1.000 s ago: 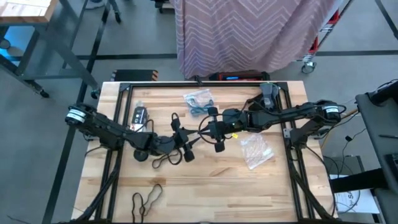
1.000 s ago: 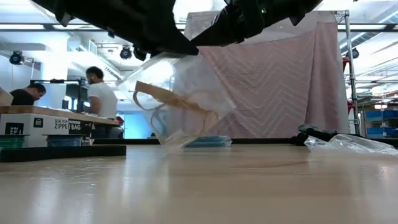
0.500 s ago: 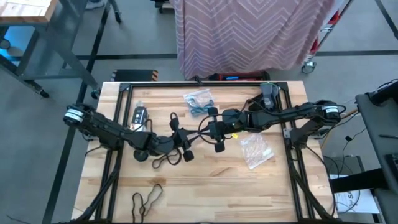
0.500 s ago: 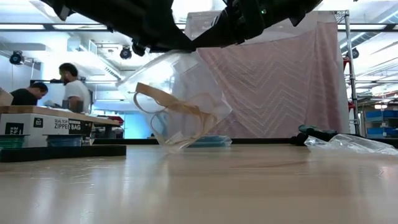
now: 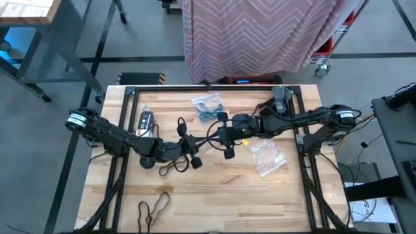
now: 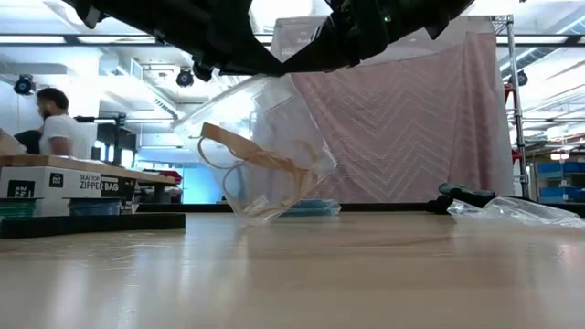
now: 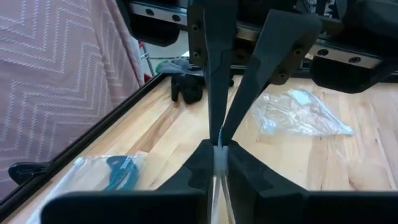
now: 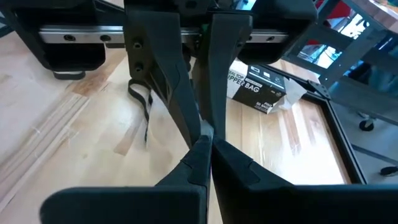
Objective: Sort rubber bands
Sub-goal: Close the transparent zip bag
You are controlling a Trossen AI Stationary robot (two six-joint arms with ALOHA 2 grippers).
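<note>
Together, left gripper [image 7: 219, 148] and right gripper [image 8: 206, 138] pinched one crinkly clear plastic bag [image 6: 265, 146] between clenched fingers; two tan rubber bands [image 6: 251, 157] inside.

Both arms cut off by low view's top edge, person [image 6: 57, 117] half hidden behind boxes

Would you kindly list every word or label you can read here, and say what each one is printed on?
"SEAL TOP ZIPPER BAG": on the white-and-black cardboard box at the table's far edge, low view.
"BAG": on the same box in the right wrist view; the smaller print above it is too small to read.
Nothing else is legible.
</note>
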